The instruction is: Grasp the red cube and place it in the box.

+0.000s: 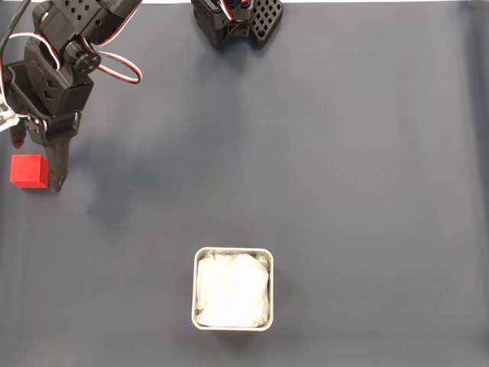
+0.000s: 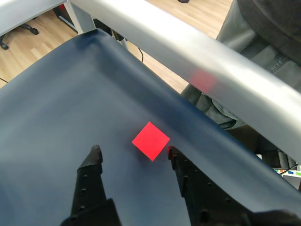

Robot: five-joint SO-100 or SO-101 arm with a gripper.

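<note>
The red cube (image 1: 29, 170) lies on the dark mat at the far left edge in the fixed view. My gripper (image 1: 35, 164) stands open over it, one black finger (image 1: 58, 167) just right of the cube. In the wrist view the red cube (image 2: 150, 140) sits just beyond the tips of the open gripper (image 2: 133, 151), closer to the right finger (image 2: 175, 157) and apart from both. The box (image 1: 232, 288), a square metal-rimmed container with white wrinkled lining, rests at the lower centre of the fixed view, far from the cube.
A second arm's black gripper (image 1: 237, 19) stands at the top centre. In the wrist view a silver table rail (image 2: 197, 61) runs just past the cube, with a seated person's legs (image 2: 263, 33) and wooden floor beyond it.
</note>
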